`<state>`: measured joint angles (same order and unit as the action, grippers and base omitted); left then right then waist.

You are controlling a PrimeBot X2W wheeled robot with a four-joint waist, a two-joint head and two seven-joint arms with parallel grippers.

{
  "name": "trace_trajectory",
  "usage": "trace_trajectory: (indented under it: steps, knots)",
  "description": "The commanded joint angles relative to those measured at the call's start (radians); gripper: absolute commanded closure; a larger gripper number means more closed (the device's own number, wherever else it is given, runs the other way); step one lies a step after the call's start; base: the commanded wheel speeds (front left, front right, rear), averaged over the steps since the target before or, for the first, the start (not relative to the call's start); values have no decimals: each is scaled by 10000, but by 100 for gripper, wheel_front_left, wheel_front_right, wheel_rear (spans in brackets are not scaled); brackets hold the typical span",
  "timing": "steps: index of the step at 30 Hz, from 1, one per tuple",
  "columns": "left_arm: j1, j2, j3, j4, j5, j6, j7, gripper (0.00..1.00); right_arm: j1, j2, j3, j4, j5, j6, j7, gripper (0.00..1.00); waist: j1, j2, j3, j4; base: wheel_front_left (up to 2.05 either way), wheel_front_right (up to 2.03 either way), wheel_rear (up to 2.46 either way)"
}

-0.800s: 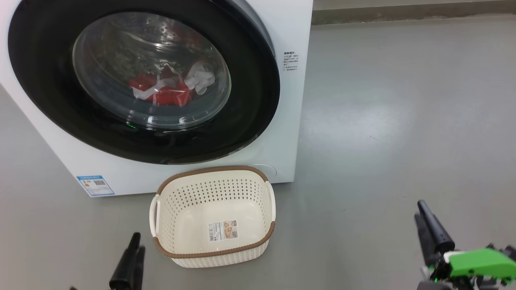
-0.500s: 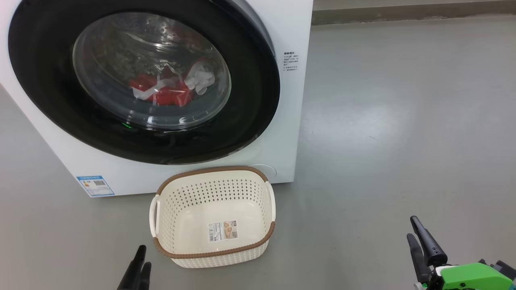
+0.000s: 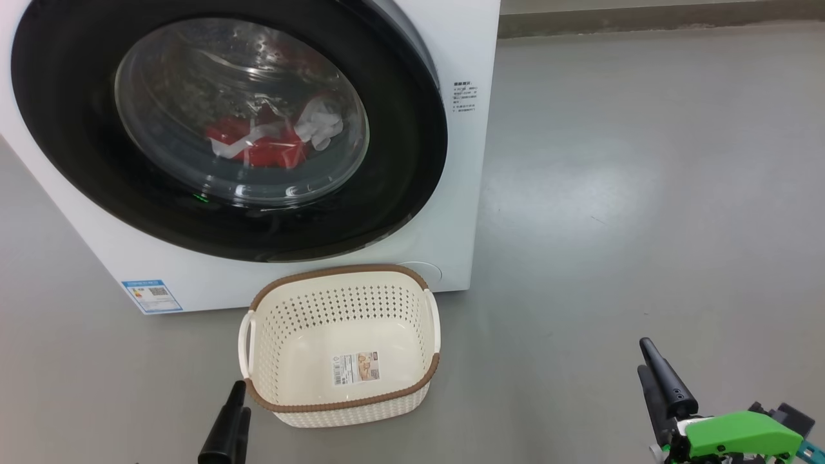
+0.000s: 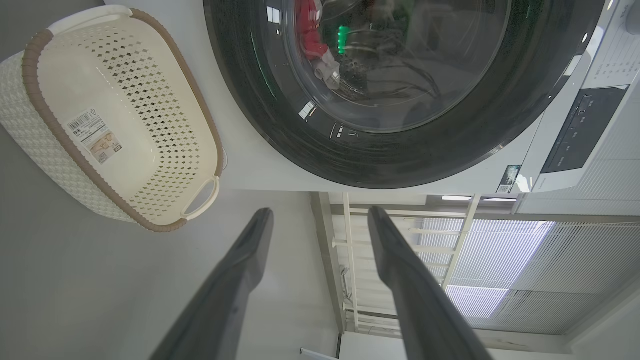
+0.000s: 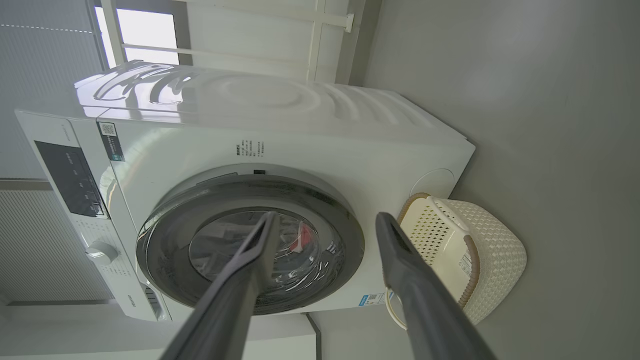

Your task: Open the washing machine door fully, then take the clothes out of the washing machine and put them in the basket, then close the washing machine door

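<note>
The white washing machine fills the upper left of the head view. Its black-rimmed washing machine door lies against the front; I cannot tell if it is latched. Through the glass the red-and-white clothes lie in the drum. The cream basket stands empty on the floor just below the door. My left gripper is open at the basket's near-left corner, apart from it. My right gripper is open, far right over bare floor. Both wrist views show spread fingers holding nothing: left gripper, right gripper.
Grey floor stretches wide to the right of the machine. A wall base runs along the far edge. A blue label sticker sits low on the machine's front. The dark control panel and a knob are along its top.
My left gripper has slid right, closer to the basket's near-left corner. My right gripper has moved left and a little lower. Machine, door and basket are unchanged.
</note>
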<state>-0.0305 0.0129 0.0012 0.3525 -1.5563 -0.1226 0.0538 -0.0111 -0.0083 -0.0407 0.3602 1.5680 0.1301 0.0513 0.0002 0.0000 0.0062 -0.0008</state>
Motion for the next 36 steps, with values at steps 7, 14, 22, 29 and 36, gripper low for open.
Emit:
trace_trajectory:
  steps: [7, 14, 22, 29, 36]
  knots:
    - [-621, 181, -138, -301, 747, -23, -278, 0, -781, -166, 282, -203, -901, 1, -282, 0, -2, 0, 16, 4, 0, 0, 0]
    - [-752, 169, -131, -348, 1832, -22, -486, 0, -926, -156, 412, -189, -1808, 2, -487, 0, -2, 0, 17, 7, 0, 0, 0]
    - [-890, 152, -193, -325, 3196, 42, -725, 0, -1079, -175, 505, -303, -3046, 2, -724, 0, -2, 0, 14, -11, 0, 0, 0]
    - [-1042, 152, -234, -359, 4319, 120, -933, 0, -1180, -195, 597, -474, -4003, 2, -930, 0, -2, 0, 20, -23, 0, 0, 0]
    - [-1154, 162, -253, -467, 5309, 206, -1141, 0, -1307, -216, 800, -524, -4747, 3, -1136, 0, -2, 0, 15, -26, 0, 0, 0]
